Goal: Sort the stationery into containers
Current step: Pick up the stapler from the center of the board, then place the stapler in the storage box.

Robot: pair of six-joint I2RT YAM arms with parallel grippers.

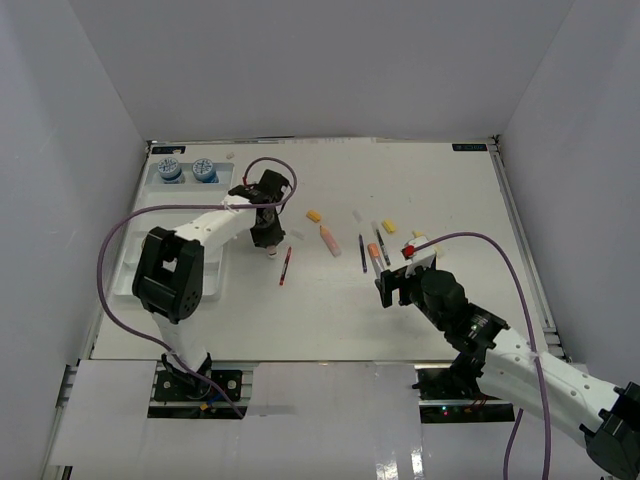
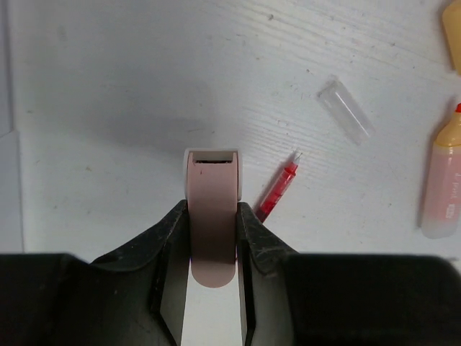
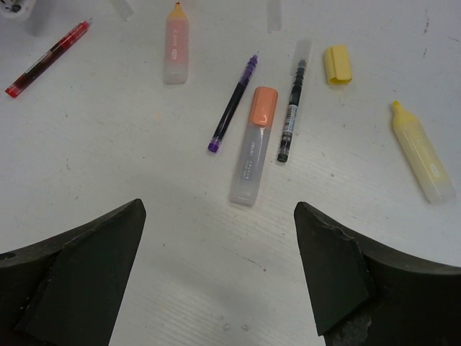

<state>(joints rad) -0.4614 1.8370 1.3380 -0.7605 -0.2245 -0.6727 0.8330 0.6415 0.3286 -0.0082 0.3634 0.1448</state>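
One white tray (image 1: 160, 195): lies at the left of the table (image 1: 400, 320); two round tubs (image 1: 170, 170) stand in its far compartment.
Right gripper (image 3: 220, 209): fingers spread wide, nothing between them, above markers (image 3: 252, 144) and pens (image 3: 292, 108).
Left gripper (image 2: 212, 216): fingers clenched on the flat faces of the tape roll (image 2: 212, 184).
Tape roll: edge-on, just right of the tray, beside a red pen (image 2: 277, 191); whether it is lifted cannot be told.
Handling: probably light, stiff and smooth-sided. Gripping across both faces suits it, but it may roll if released on edge.
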